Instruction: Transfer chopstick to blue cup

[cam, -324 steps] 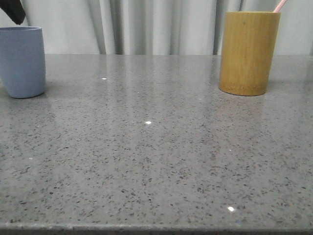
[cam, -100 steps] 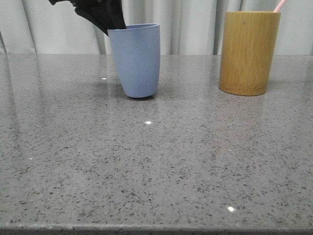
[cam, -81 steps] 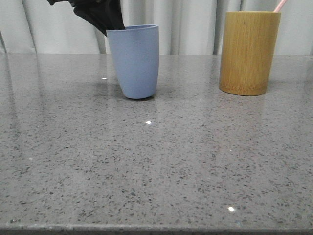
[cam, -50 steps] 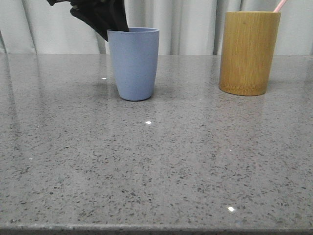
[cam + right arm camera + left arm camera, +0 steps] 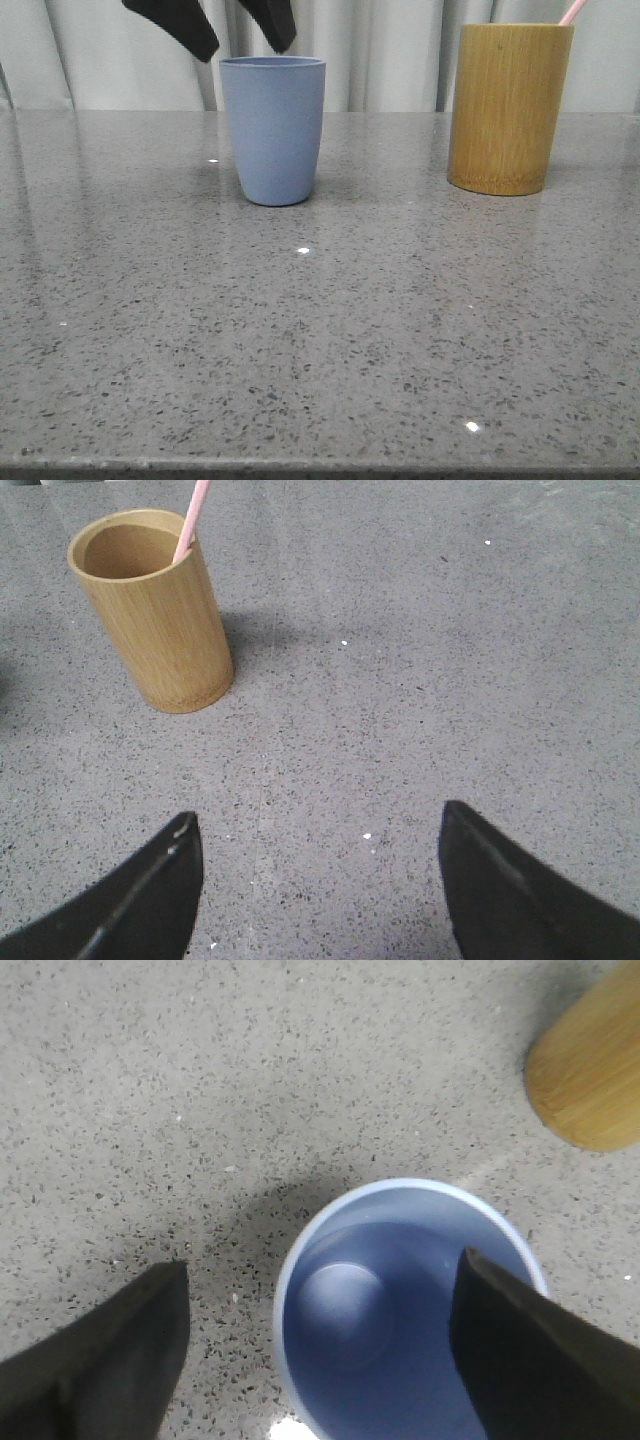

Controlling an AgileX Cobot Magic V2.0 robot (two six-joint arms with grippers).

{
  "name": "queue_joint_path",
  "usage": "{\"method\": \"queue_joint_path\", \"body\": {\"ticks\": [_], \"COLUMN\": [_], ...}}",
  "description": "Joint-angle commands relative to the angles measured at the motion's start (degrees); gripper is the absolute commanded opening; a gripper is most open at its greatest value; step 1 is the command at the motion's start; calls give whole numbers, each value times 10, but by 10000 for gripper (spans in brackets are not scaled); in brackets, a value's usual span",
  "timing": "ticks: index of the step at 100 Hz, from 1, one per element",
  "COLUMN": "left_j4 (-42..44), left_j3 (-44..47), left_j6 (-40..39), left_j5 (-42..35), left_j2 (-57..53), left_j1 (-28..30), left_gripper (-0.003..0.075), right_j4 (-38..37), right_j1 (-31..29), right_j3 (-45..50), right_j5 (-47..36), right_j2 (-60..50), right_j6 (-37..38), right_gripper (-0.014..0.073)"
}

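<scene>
Where it gripped the rim before, the left pincer (image 5: 236,28) now gapes above the blue cup (image 5: 273,130).

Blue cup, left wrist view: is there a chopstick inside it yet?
No, the blue cup shows only its bare blue floor; nothing lies inside.

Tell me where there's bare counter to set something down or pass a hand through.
The widest bare stretch is the front of the counter, nearer than both containers. The gap between the blue cup and the bamboo holder is also free. Space is tight only above the cup, where the open left gripper hovers.
</scene>
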Motion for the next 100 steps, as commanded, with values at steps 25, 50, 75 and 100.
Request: {"method": "queue_joint_path", "body": {"ticks": [25,50,75,100], "left_j4": [-10,15,31,32], "left_j3": [0,116,318,474], "left_j6": [-17,-17,-17,-17], "left_j5": [-5,-29,-86,-94], "left_j2": [-106,-222,-384,-527], "left_j1": [48,109,147,156], "left_gripper": [526,526,526,526], "right_j4": [-3,-3,1,48], "right_j1": [-3,-3,-3,-2], "right_j3": [-18,-18,-18,-18], "right_j5": [-38,-38,-50,-143], "right_j2": [7,7,7,11], "right_j6": [-6,-6,-6,-6], "right_gripper": [510,510,510,510]}}
